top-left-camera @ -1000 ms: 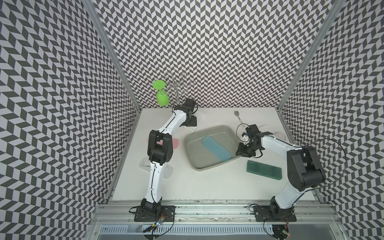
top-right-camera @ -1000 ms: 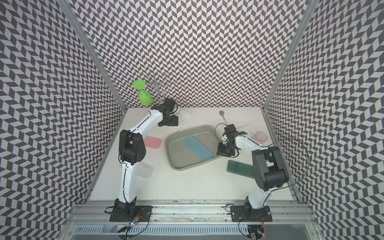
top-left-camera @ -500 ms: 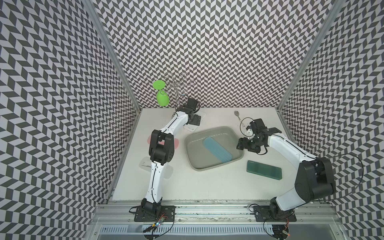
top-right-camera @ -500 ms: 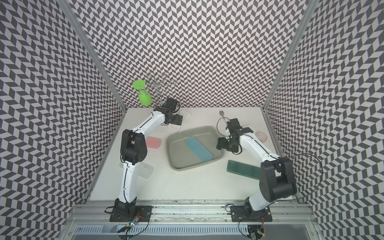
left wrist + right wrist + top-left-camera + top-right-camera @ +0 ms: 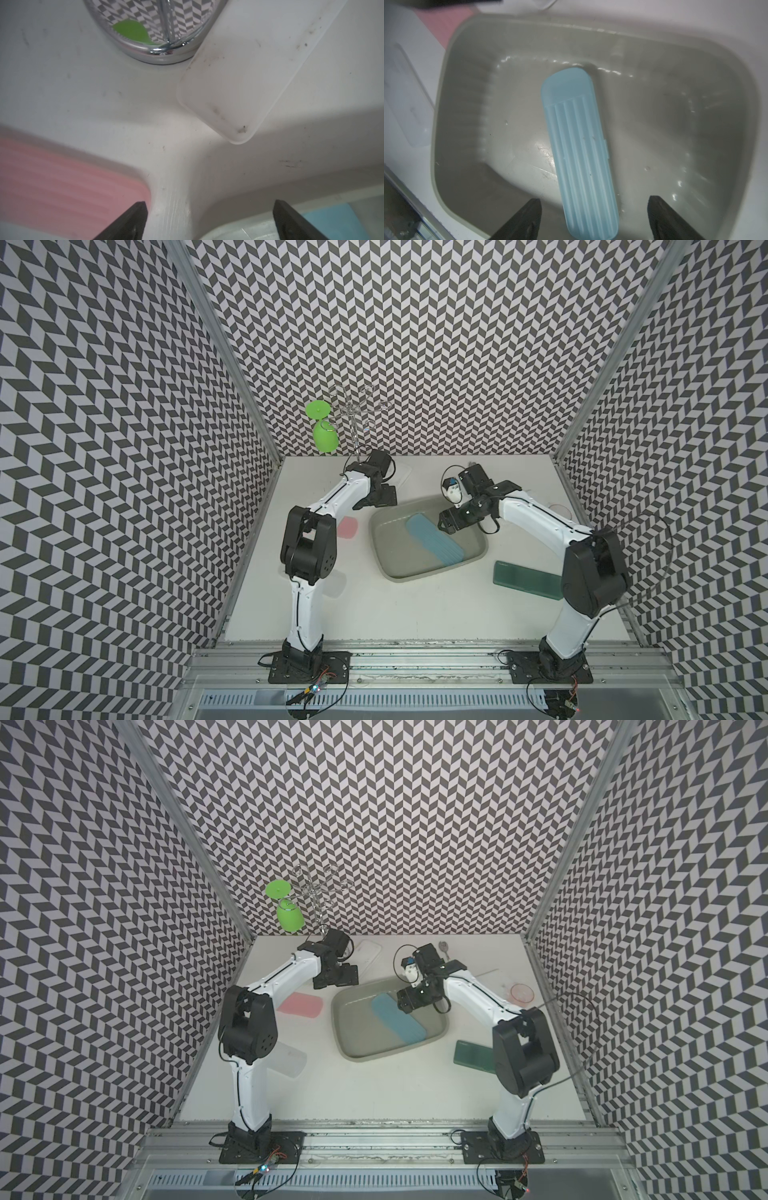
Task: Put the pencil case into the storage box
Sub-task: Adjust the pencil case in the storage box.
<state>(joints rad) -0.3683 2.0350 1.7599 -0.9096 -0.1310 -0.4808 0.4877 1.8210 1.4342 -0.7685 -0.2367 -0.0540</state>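
Observation:
The grey storage box (image 5: 379,540) (image 5: 340,1023) sits mid-table. A light blue ribbed pencil case (image 5: 432,540) (image 5: 397,1017) (image 5: 579,149) lies flat and slantwise on its floor. My right gripper (image 5: 446,526) (image 5: 405,1003) (image 5: 593,205) hovers over the box's far right part, above one end of the case. It is open, its fingers straddling that end without touching it. My left gripper (image 5: 380,499) (image 5: 334,981) (image 5: 209,207) is open and holds nothing. It is over bare table beside the box's far left corner (image 5: 239,230).
A pink case (image 5: 348,527) (image 5: 52,182) lies left of the box, a dark green case (image 5: 525,578) to its right front, and a white case (image 5: 366,950) (image 5: 239,83) at the back. A chrome rack with a green cup (image 5: 322,431) stands back left. A spoon (image 5: 444,947) and a clear dish (image 5: 521,992) lie back right.
My right gripper has opened and shifted left from the box's right rim to above the case's end. My left gripper has opened wider and come slightly nearer the box. The blue case has not moved.

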